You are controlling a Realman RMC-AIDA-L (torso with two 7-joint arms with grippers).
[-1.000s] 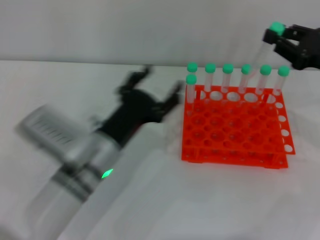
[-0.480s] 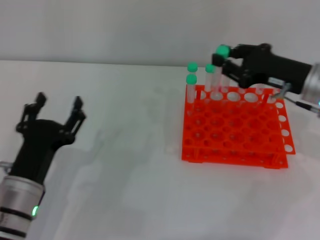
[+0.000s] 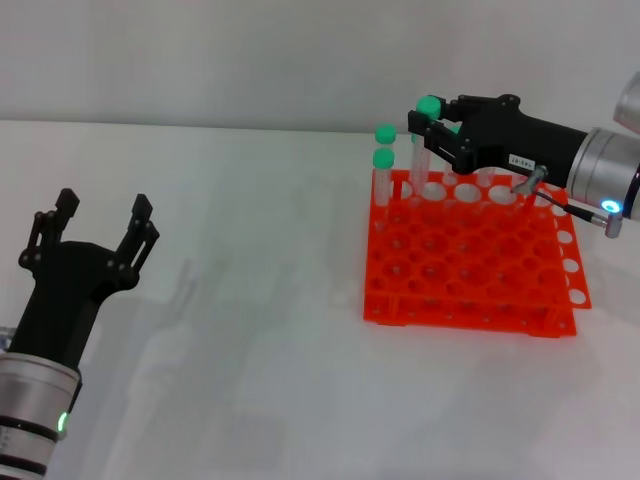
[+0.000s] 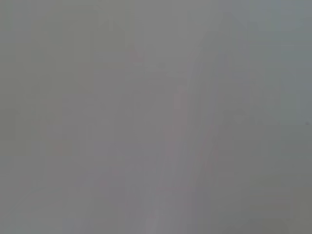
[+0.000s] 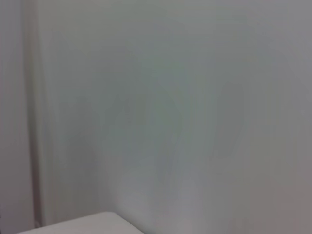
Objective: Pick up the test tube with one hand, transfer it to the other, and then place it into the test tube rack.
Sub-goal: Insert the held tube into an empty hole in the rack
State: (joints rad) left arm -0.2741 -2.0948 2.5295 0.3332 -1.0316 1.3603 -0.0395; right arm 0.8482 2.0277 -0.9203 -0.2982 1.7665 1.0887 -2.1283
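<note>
Clear plastic test tube (image 3: 421, 150), light, stiff, slick-walled, held just under its green cap by right gripper (image 3: 432, 128) fingers above test tube rack (image 3: 468, 255) back row, best gripped near cap; left gripper (image 3: 92, 225) fingers spread, idle over worktop (image 3: 250, 330).

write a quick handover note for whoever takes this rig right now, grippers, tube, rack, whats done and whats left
Right gripper: shut on the test tube, holding it near its green cap above the back row of the test tube rack.
Left gripper: open and empty, low on the robot's left, well away from the rack.
Rack: on the table at the robot's right; two other capped tubes show at its back left corner, and the right gripper hides more of that row.
Done: the tube is in the right gripper, over the rack.
Left: lower it into a free hole, release, withdraw. Whether its tip is already in a hole cannot be told.
</note>
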